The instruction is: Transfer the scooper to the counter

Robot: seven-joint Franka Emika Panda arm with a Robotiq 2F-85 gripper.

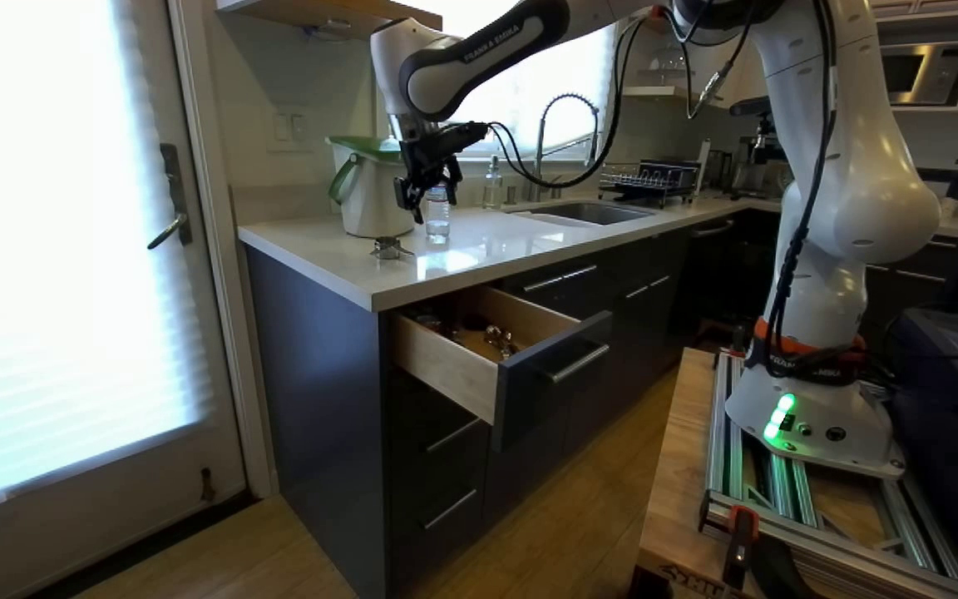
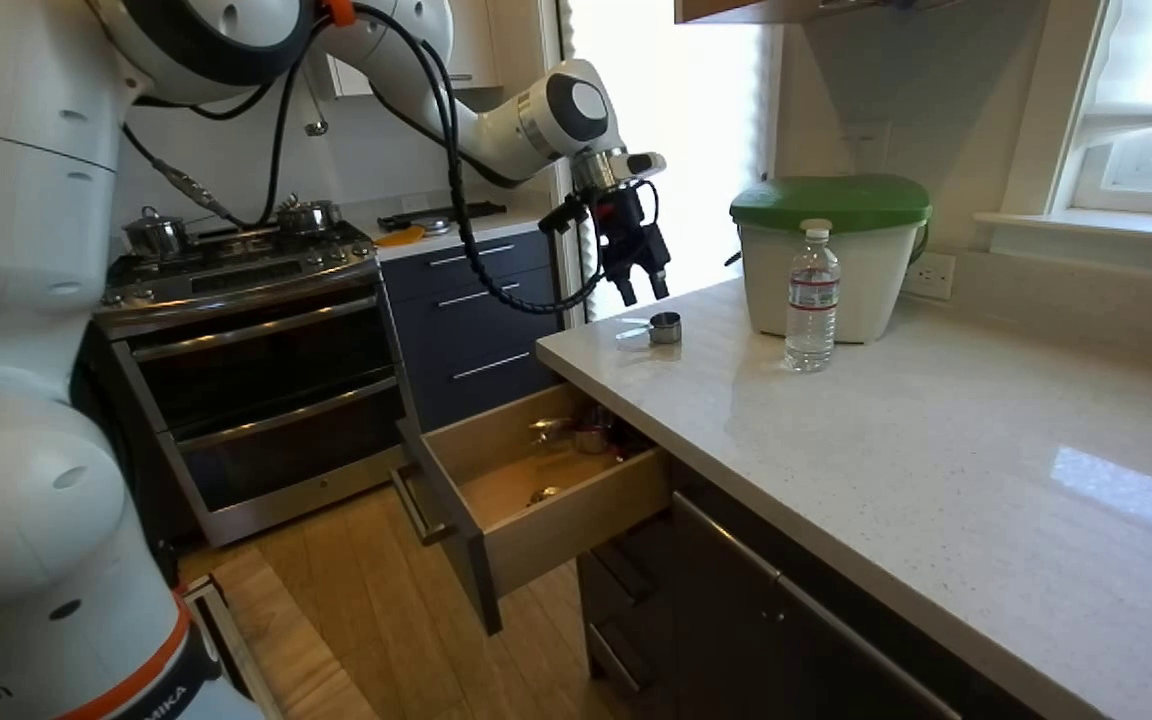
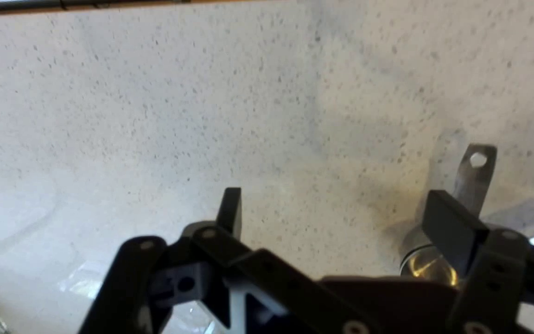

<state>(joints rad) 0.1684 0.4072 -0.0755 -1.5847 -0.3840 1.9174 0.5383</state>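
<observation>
On the long, speckled, off-white table (image 2: 936, 470) topping dark grey-blue cabinets (image 1: 313, 383), a small round steel scooper (image 2: 665, 328) is sitting near the end corner. Above that end, a black two-fingered gripper (image 2: 645, 296) on a glossy white robot arm (image 1: 870, 183) is hanging apart from the scooper — the jaws are standing wide and are holding nothing. From the wrist camera, the scooper is showing at the lower right, partly hiding behind one black finger (image 3: 452, 227), while the scooper's flat metal handle (image 3: 473, 183) — pierced near its tip — is pointing toward the top of that view. Just beside a green-lidded white plastic bin (image 2: 876, 275), a clear, white-capped plastic bottle (image 2: 812, 310) is standing upright. Under the table's front edge, a dark-fronted pale wooden drawer (image 2: 576, 535) is standing pulled out, and shiny metal pieces (image 1: 500, 339) are lying inside it. Farther along, in an exterior view, a steel sink (image 1: 608, 213) is sitting sunk into the table.
</observation>
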